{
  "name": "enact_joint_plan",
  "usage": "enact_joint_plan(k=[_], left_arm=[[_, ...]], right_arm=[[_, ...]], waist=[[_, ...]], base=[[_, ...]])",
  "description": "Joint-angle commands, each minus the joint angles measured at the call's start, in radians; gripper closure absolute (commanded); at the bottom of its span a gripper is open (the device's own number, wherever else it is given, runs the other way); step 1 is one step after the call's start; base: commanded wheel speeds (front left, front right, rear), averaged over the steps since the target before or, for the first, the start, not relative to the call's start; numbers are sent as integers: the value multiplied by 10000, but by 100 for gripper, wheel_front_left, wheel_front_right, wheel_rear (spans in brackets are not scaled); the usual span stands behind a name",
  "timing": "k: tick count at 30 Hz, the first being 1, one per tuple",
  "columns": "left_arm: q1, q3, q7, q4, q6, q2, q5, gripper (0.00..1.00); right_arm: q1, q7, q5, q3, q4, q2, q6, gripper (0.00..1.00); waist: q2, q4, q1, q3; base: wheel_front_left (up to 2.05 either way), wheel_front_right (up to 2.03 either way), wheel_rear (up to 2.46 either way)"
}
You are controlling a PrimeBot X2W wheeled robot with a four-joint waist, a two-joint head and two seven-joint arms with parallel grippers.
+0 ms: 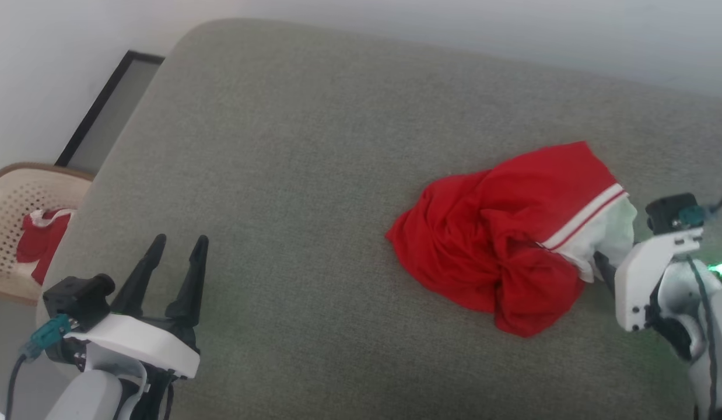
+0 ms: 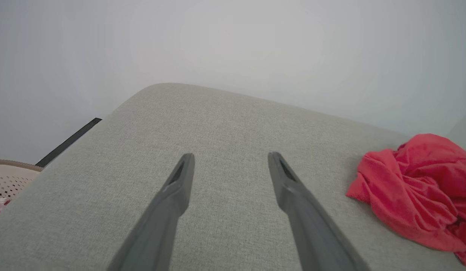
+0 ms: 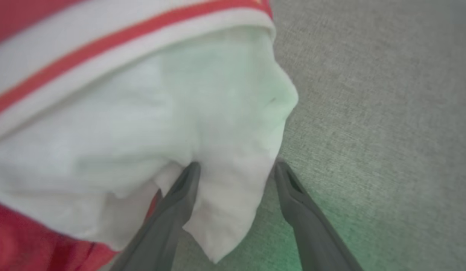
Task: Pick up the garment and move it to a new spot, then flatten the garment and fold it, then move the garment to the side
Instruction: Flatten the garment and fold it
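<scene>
The garment (image 1: 501, 239) lies crumpled in a red heap on the right part of the grey cushion (image 1: 291, 175), its white sleeve with red-white trim turned toward my right arm. My right gripper (image 1: 601, 263) is open at that sleeve. In the right wrist view its fingers (image 3: 180, 188) straddle a hanging fold of the white sleeve (image 3: 142, 113), the jaws wide apart on either side of it. My left gripper (image 1: 180, 240) stands open at the lower left over bare cushion, far from the garment (image 2: 417, 195), with nothing between its fingers (image 2: 180, 184).
A beige perforated basket (image 1: 23, 192) holding red cloth stands off the cushion's left edge. A black-framed panel (image 1: 104, 111) leans by the white wall behind. The cushion's rounded left edge runs close to my left arm.
</scene>
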Motion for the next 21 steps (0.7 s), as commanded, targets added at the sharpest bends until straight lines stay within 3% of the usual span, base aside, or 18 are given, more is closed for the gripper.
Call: enact_joint_plan(k=[1, 6, 7, 8, 15, 21], left_arm=[[-181, 23, -65, 47, -62, -28, 130, 0], [-287, 109, -84, 209, -209, -223, 143, 0], [-328, 121, -77, 247, -212, -242, 177, 0], [-374, 128, -70, 278, -246, -280, 165, 0], [-313, 357, -77, 460, -401, -429, 301, 0], [-95, 678, -78, 411, -465, -280, 421, 0]], right_arm=[[-100, 392, 98, 82, 214, -68, 1, 0], [-168, 1983, 279, 467, 738, -121, 1, 0], [-199, 2162, 242, 543, 778, -184, 1, 24], [-234, 2265, 127, 654, 748, -276, 1, 100], [-561, 2247, 241, 364, 147, -423, -2, 100], [-332, 2675, 726, 58, -1075, -697, -1, 100]], waist=[[0, 102, 0, 111], [0, 143, 0, 231], [0, 145, 0, 253], [0, 152, 0, 268], [0, -82, 0, 73], [0, -609, 0, -257]], base=[[0, 0, 0], [0, 0, 0], [0, 0, 0], [0, 0, 0], [0, 0, 0], [0, 0, 0]])
